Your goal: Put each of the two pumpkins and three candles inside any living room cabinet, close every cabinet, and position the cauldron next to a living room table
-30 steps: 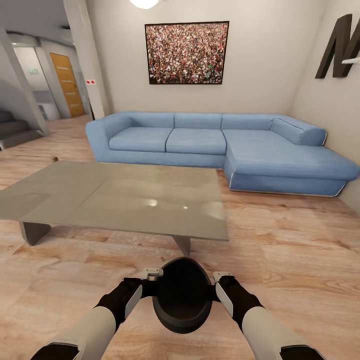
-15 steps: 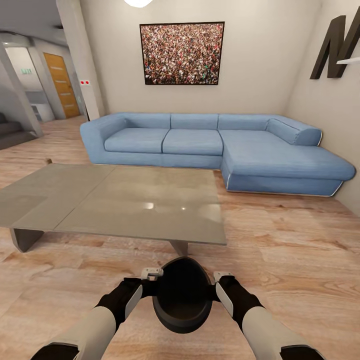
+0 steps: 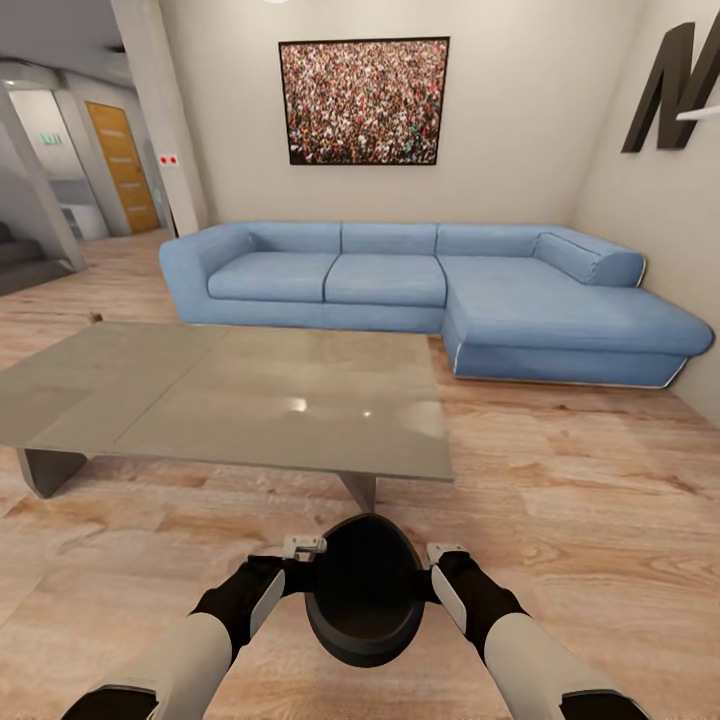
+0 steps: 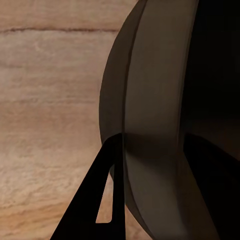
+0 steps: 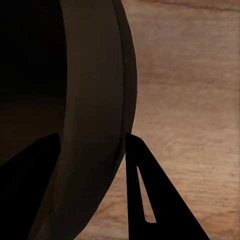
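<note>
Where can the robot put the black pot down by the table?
The wood floor is bare between the grey table and the blue sofa, and also just ahead of the cauldron, before the table's near edge. It is tightest at the table leg.

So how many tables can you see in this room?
1. A low grey table stands on the wooden floor, between the blue sofa and the black cauldron the robot carries. Other tables may lie outside the camera's view.

Wall lettering (image 3: 672,95) cropped at frame edge.
</note>
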Controlling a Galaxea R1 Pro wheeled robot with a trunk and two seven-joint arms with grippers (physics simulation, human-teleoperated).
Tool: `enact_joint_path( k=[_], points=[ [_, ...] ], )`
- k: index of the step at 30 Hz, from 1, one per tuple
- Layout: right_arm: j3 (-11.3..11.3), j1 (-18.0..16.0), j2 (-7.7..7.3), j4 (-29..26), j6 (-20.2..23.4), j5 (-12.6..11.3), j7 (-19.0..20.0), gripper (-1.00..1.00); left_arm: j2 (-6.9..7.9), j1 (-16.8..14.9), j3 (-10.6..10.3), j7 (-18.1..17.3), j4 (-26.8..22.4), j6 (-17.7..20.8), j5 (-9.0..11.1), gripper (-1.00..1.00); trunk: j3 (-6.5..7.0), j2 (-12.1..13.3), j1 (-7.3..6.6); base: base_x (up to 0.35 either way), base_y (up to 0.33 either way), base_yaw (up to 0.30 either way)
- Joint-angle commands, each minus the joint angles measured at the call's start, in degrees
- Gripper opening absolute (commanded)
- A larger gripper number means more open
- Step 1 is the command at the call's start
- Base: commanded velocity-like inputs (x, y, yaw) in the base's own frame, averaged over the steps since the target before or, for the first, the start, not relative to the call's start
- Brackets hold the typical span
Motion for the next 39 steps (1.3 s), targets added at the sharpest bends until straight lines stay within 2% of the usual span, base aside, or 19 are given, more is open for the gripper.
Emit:
enact_joint_path(
  k=[1, 8, 21, 39],
  points=[
    [-0.2, -0.1, -0.08, -1.1, 0.1, -2.0, 4.0, -1.00, 0.33, 0.0, -0.1, -1.3, -0.1, 0.4, 1.7, -1.00, -0.28, 0.0, 0.00, 0.000, 0.000, 0.000],
    [-0.1, -0.1, -0.08, -1.1, 0.1, -2.0, 4.0, -1.00, 0.33, 0.0, -0.1, -1.3, -0.1, 0.4, 1.7, -1.00, -1.83, -0.1, 0.18, 0.000, 0.000, 0.000],
    [-0.1, -0.1, -0.08, -1.1, 0.0, -2.0, 4.1, -1.00, 0.33, 0.0, -0.1, -1.3, -0.1, 0.4, 1.7, -1.00, -1.83, -0.1, 0.18, 0.003, 0.000, 0.000],
    [0.0, 0.0, -0.08, -1.1, 0.0, -2.0, 4.1, -1.00, 0.33, 0.0, -0.1, -1.3, -0.1, 0.4, 1.7, -1.00, -1.83, -0.1, 0.18, 0.119, 0.021, 0.000]
  ],
)
